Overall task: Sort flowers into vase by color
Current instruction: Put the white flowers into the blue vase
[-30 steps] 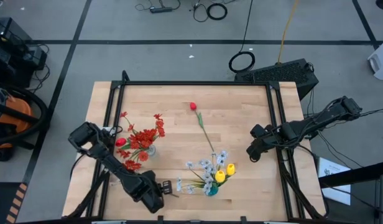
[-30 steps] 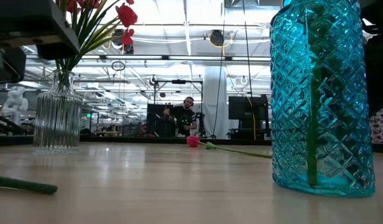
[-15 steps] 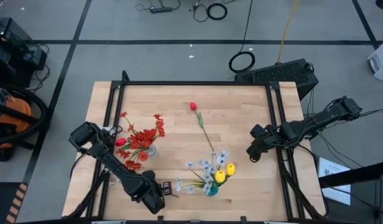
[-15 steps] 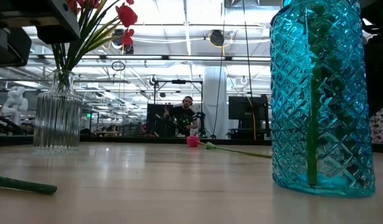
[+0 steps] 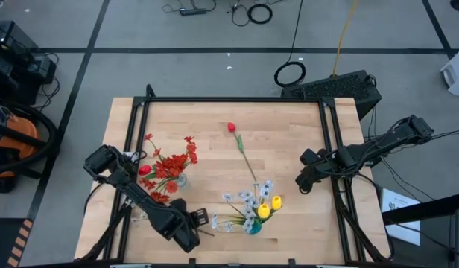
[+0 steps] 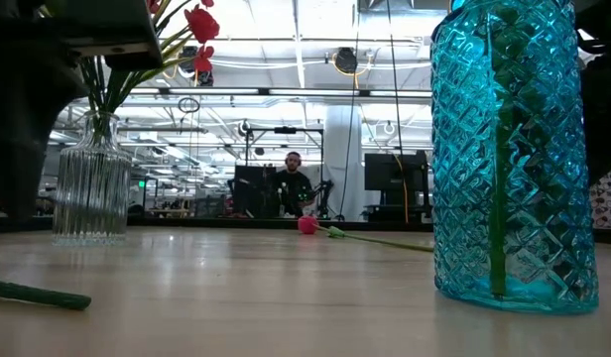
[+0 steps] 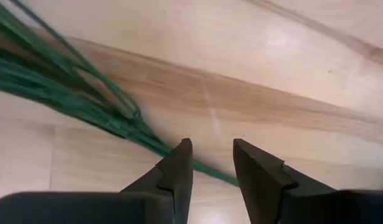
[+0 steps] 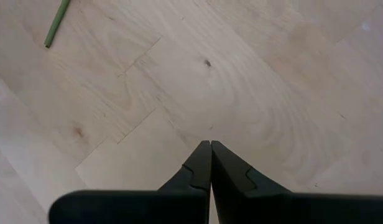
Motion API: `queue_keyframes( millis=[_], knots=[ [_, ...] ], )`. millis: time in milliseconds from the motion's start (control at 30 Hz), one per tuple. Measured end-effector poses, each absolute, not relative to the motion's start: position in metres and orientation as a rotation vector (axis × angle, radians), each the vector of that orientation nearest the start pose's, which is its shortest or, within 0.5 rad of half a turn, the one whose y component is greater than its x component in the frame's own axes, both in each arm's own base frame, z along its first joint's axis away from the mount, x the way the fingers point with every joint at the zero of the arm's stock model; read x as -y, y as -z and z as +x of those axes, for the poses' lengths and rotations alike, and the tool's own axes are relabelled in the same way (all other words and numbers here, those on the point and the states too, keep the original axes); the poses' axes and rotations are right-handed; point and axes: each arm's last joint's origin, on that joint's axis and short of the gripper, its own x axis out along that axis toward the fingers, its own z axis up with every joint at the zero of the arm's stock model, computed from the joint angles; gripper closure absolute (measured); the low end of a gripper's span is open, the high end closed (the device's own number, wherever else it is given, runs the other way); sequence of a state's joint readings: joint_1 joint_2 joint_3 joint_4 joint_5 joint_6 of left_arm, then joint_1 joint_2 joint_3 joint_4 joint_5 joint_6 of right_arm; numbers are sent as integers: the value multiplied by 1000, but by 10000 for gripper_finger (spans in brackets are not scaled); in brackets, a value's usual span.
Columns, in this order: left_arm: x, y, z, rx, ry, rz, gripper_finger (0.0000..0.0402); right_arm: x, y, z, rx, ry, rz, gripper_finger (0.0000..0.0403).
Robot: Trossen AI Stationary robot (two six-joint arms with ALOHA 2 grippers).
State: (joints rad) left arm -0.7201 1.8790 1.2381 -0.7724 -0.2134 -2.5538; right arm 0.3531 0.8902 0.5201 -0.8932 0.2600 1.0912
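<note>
A spray with thin green stalks (image 7: pixel 86 102) lies flat on the table next to the blue vase (image 5: pixel 252 225). My left gripper (image 7: pixel 211 155) is open and hovers above the spray's single stalk end (image 7: pixel 219 176), near the table's near edge (image 5: pixel 203 221). The blue vase (image 6: pixel 514 149) holds yellow tulips (image 5: pixel 268 206) and white blossoms (image 5: pixel 248 198). A clear ribbed vase (image 6: pixel 92 188) holds the red flowers (image 5: pixel 168 165). One red tulip (image 5: pixel 232 127) lies on the table, its stalk pointing toward the blue vase. My right gripper (image 8: pixel 210 146) is shut and waits over bare wood at the right (image 5: pixel 300 182).
A black frame (image 5: pixel 237 100) borders the table top. Bare wood spreads between the two vases and around my right gripper. A green stalk end (image 8: pixel 55 25) shows in the right wrist view. Beyond the table, a person (image 6: pixel 294 183) stands in the room.
My left arm has shifted a little toward the table's far side, and now fills more of the low view's left side. The flowers and vases have stayed where they were.
</note>
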Motion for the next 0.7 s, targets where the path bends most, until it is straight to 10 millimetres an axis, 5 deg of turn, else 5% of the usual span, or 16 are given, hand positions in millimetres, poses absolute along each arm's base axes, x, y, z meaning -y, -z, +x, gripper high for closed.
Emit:
queue_keyframes(
  millis=[700],
  knots=[
    [229,-151,265,-806,-1423,-1710,281,-38,-185,128,-1063,576,552,403]
  ],
)
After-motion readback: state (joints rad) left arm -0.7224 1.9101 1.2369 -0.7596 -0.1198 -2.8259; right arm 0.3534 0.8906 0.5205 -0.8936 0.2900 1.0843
